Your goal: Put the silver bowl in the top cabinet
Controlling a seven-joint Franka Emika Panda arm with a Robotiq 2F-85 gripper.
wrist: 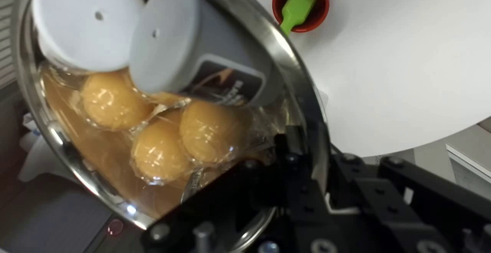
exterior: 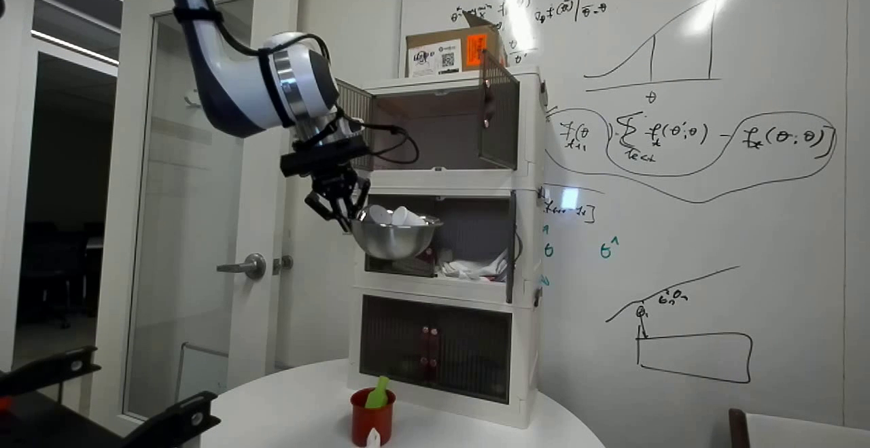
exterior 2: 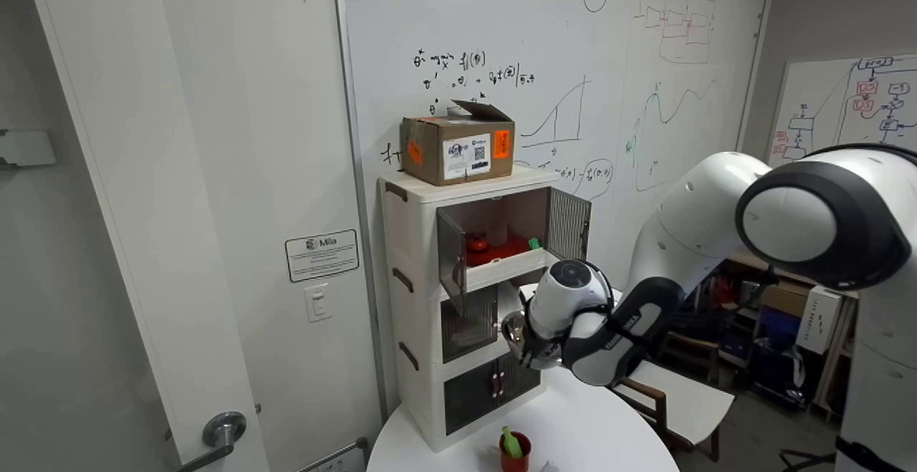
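At left, a glass door (exterior: pixel 190 196) with a metal lever handle (exterior: pixel 253 266); next, a white-and-dark Franka arm (exterior: pixel 248 88) extends from above. Its black two-finger gripper (exterior: pixel 349 221) is pinched on the rim of a round silver bowl (exterior: pixel 394 243) of shiny metal, one finger inside and one outside, parted by little more than the metal between them. The silver bowl hangs in midair before the middle compartment (exterior: pixel 408 285), lower than the white-framed top cabinet (exterior: pixel 435 125); in the wrist view it carries two white cylindrical containers (wrist: pixel 88 26) and round orange-yellow objects (wrist: pixel 161 149) in clear wrap. Below, on a round white table (exterior: pixel 292 404), a red cup (exterior: pixel 382 421) holds a green utensil (exterior: pixel 378 393). The top cabinet, uppermost of three stacked compartments, has its greyish ribbed doors (exterior: pixel 499 111) standing open, with red items (exterior 2: pixel 510 248) inside in an exterior view; a brown cardboard box (exterior: pixel 445 54) sits on its roof. Crumpled white material (exterior: pixel 472 268) lies in the middle compartment, and the bottom compartment's (exterior: pixel 435 399) dark doors (exterior: pixel 397 339) are closed. At right, a whiteboard (exterior: pixel 666 244) carries mostly black handwritten formulas and graphs.
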